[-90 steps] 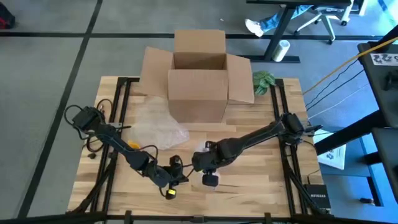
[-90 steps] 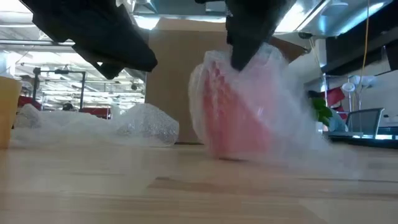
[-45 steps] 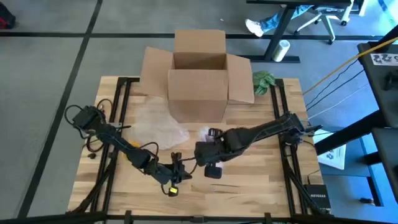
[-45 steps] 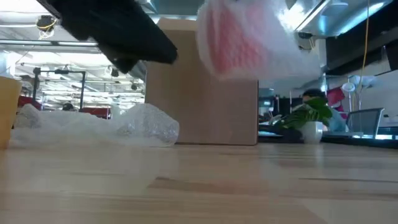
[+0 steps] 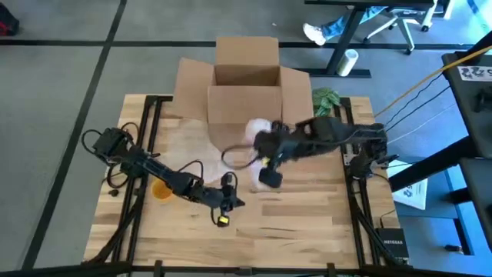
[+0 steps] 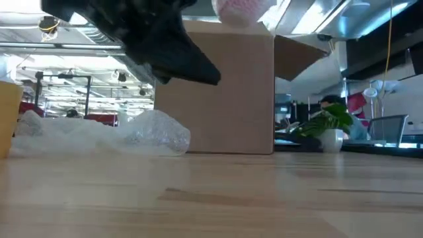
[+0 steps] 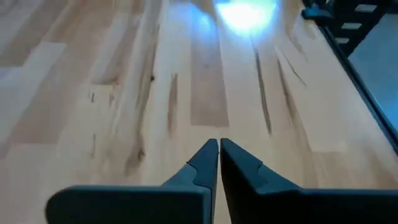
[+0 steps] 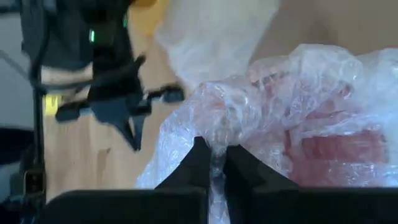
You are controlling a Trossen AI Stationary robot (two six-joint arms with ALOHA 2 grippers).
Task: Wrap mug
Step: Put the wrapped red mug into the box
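The mug [image 8: 336, 146] is red and bundled in clear bubble wrap. It hangs high in the air before the cardboard box [image 5: 246, 85], showing as a pinkish bundle in the high view [image 5: 257, 129] and at the top of the low view [image 6: 241, 9]. My right gripper [image 8: 214, 155] is shut on the wrap. My left gripper [image 7: 219, 157] is shut on nothing and hovers over bare wood [image 5: 231, 201] near the table's middle, nearer the front edge than the bundle. My right gripper pinches a bunched-up fold of the bubble wrap [image 8: 217, 134] between its two fingers, beside the mug. The arm reaches in from the table's right side. The wrapped mug is lifted clear of the table, level with the box's top edge in the low view.
A loose sheet of bubble wrap [image 5: 192, 154] lies on the table left of the box. A yellow object [image 5: 160, 189] stands by the left arm. A green plant [image 5: 326, 100] sits at the far right. The box's flaps stand open.
My right gripper has risen and gone toward the far edge and the box, taking the wrapped mug off the table and up to box-top height. My left gripper has moved toward the table's right edge and slightly away from the near edge, staying shut.
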